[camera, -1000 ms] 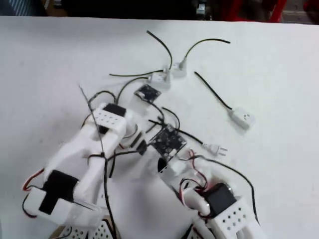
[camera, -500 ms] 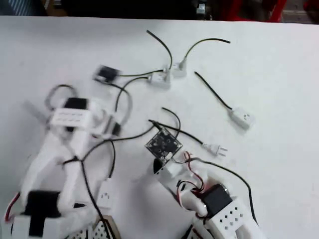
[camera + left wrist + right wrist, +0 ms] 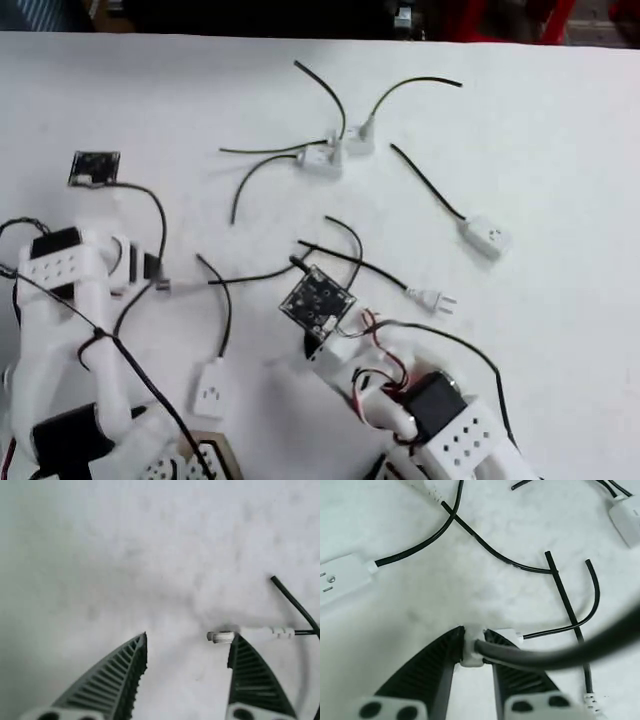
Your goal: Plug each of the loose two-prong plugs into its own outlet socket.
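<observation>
Ribbed right jaws pinch a blocky white cable end [image 3: 470,636].

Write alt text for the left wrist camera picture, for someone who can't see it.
The left gripper hangs open over the white table, with a white two-prong plug lying just beside one of its fingers. A black cord slants past nearby.
</observation>
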`<state>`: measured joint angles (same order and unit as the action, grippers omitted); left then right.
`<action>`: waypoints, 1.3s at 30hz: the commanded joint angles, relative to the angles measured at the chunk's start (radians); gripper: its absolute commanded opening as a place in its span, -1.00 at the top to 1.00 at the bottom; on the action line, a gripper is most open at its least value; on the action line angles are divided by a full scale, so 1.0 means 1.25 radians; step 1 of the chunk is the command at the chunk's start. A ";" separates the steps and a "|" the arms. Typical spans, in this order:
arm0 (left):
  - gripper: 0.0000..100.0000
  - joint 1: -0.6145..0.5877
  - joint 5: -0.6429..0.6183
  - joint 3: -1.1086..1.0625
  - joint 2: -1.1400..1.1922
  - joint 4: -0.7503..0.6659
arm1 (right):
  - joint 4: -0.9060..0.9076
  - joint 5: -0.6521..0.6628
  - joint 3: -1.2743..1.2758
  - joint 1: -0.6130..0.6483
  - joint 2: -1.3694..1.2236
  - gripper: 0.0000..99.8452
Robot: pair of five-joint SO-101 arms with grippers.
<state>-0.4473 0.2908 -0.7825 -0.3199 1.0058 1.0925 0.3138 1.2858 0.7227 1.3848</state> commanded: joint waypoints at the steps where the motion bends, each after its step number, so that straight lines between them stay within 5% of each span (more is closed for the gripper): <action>1: 0.48 -0.008 0.002 -0.036 -0.036 -0.061 | 0.040 0.029 -0.064 -0.047 0.004 0.97; 10: 0.48 -0.007 -0.001 -0.056 -0.036 -0.080 | 0.064 0.113 0.001 -0.136 0.004 0.97; 20: 0.48 -0.009 -0.042 -0.056 -0.036 -0.080 | -0.048 0.043 0.072 0.001 0.003 0.97; 39: 0.48 -0.013 -0.043 -0.087 -0.041 -0.114 | -0.136 -0.010 0.118 0.083 0.003 0.97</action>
<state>-0.4503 0.2478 -0.8915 -0.3199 0.8876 0.9406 0.3138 1.4423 0.8132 1.3848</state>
